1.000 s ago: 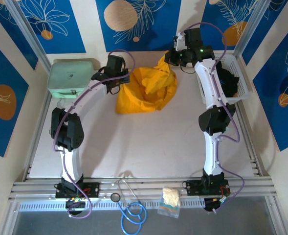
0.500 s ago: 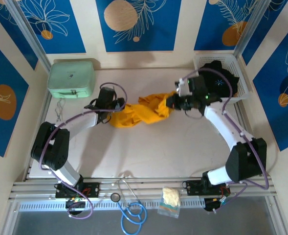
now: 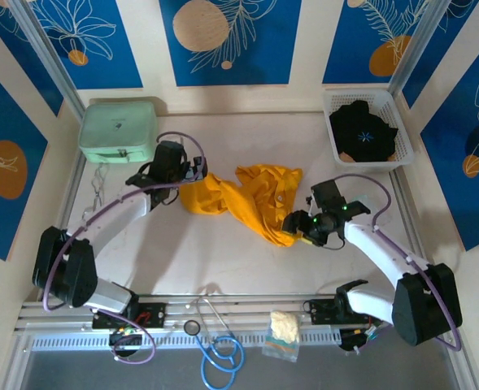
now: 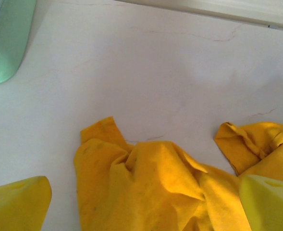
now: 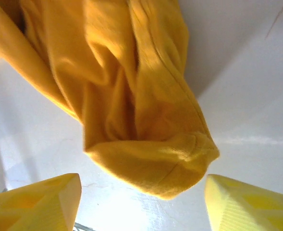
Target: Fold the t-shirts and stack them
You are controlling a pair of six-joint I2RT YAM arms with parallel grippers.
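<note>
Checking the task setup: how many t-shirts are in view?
2. The orange shirt lies crumpled on the table; the black shirt sits in the basket at the far right. More could hide under it.

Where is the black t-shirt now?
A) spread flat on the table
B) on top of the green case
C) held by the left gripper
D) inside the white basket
D: the black t-shirt lies bunched inside the white basket at the far right corner, apart from the orange-yellow t-shirt.
</note>
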